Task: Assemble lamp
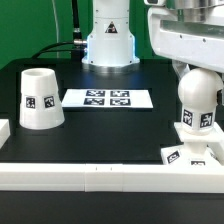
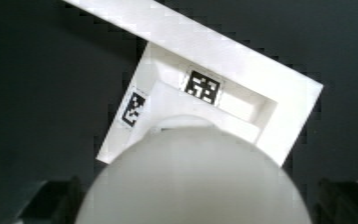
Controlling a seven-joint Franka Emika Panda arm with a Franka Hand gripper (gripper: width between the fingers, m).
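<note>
The rounded white bulb (image 1: 197, 103) stands upright at the exterior view's right, over the flat square base (image 1: 188, 156), which lies by the front rail. The bulb touches the base. My gripper (image 1: 196, 72) comes down from above and is shut on the top of the bulb. In the wrist view the bulb (image 2: 185, 170) fills the near part of the picture, with a dark finger (image 2: 51, 200) against each side, and the tagged base (image 2: 211, 95) lies beyond it. The cone-shaped shade (image 1: 40, 98) stands alone at the exterior view's left.
The marker board (image 1: 107, 98) lies flat in the middle of the black table. A long white border rail (image 1: 100, 176) runs along the front edge, and a short piece (image 1: 4, 130) sits at the left. The robot's pedestal (image 1: 108, 40) stands at the back.
</note>
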